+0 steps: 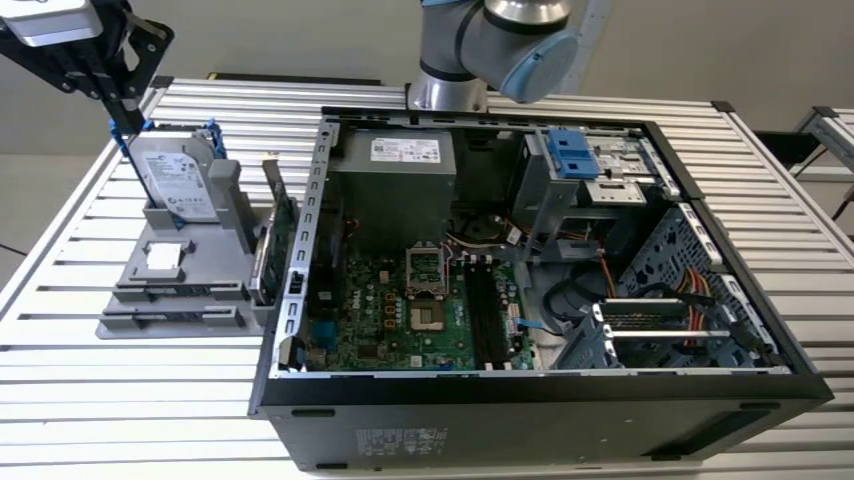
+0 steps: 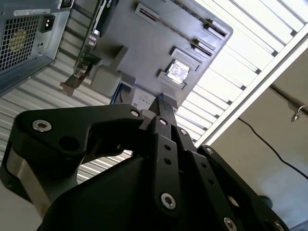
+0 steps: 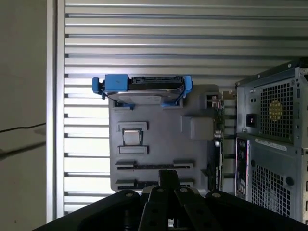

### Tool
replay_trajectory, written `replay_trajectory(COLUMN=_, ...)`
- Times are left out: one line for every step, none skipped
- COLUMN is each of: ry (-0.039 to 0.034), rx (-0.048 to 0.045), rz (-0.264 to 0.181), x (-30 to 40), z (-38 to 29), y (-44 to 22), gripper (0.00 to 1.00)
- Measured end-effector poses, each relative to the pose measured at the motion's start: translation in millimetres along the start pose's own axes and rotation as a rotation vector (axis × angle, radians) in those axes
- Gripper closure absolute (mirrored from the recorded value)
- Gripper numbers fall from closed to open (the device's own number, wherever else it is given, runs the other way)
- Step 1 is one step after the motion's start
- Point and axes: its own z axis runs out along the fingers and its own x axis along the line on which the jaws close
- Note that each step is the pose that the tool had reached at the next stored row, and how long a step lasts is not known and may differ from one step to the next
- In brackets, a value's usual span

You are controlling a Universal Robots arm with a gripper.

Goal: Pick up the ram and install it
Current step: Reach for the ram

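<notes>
Closest to both wrist cameras is the gripper (image 3: pixel 168 186), its black fingers (image 2: pixel 163 144) drawn together with nothing between them. In the exterior view the gripper (image 1: pixel 120 98) sits at ten o'clock, pointing down. Nothing hangs from it.

Below it stands a grey holder (image 1: pixel 174 322). A silver hard drive (image 1: pixel 180 180) in a blue-clipped frame is propped upright at the holder's twelve o'clock end. A small square chip (image 1: pixel 160 258) lies in a recess near its middle, and a green expansion card (image 1: pixel 274 245) stands on edge along its three o'clock side. Long narrow slots (image 3: pixel 144 165) cross its six o'clock end, one partly hidden behind the fingers.

At three o'clock from the holder, just beside it, an open computer case (image 1: pixel 561 425) lies on the slatted table (image 1: pixel 134 400). Inside are a green motherboard (image 1: pixel 387 310) at the case's eight o'clock, dark memory slots (image 1: pixel 490 315) at six, a grey power supply (image 1: pixel 400 170) at eleven, a drive cage (image 1: pixel 581 150) with a blue clip at one, and coloured cables (image 1: pixel 674 285) at four.
</notes>
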Motion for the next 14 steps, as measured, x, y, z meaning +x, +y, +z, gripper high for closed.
replay_trajectory(ry=0.0, rx=0.0, rz=-0.001, x=0.0, z=0.0, y=0.0, gripper=1.0)
replay_trajectory(ry=0.0, rx=0.0, rz=-0.001, x=0.0, z=0.0, y=0.0, gripper=1.0)
replay_trajectory(ry=0.0, rx=0.0, rz=-0.002, x=0.0, z=0.0, y=0.0, gripper=1.0)
replay_trajectory(ry=0.0, rx=-0.0001, rz=-0.002, x=0.0, z=0.0, y=0.0, gripper=1.0)
replay_trajectory(ry=0.0001, rx=-0.0001, rz=-0.003, x=0.0, z=0.0, y=0.0, gripper=1.0)
replay_trajectory(ry=0.0001, rx=-0.0001, rz=-0.003, x=0.0, z=0.1, y=0.0, gripper=1.0)
replay_trajectory(ry=0.0001, rx=-0.0001, rz=-0.004, x=0.0, z=0.0, y=0.0, gripper=1.0)
replay_trajectory(ry=0.0001, rx=-0.0001, rz=-0.004, x=0.0, z=0.0, y=0.0, gripper=1.0)
replay_trajectory(ry=0.0002, rx=-0.0001, rz=-0.005, x=0.0, z=0.0, y=0.0, gripper=1.0)
replay_trajectory(ry=0.0002, rx=-0.0001, rz=-0.005, x=0.0, z=0.0, y=0.0, gripper=1.0)
replay_trajectory(ry=0.0002, rx=-0.0001, rz=-0.006, x=0.0, z=0.0, y=0.0, gripper=1.0)
replay_trajectory(ry=0.0003, rx=-0.0001, rz=-0.006, x=0.0, z=0.0, y=0.0, gripper=1.0)
replay_trajectory(ry=0.0003, rx=-0.0001, rz=-0.007, x=0.0, z=0.0, y=0.0, gripper=1.0)
replay_trajectory(ry=0.0003, rx=-0.0001, rz=-0.007, x=0.0, z=0.0, y=0.0, gripper=1.0)
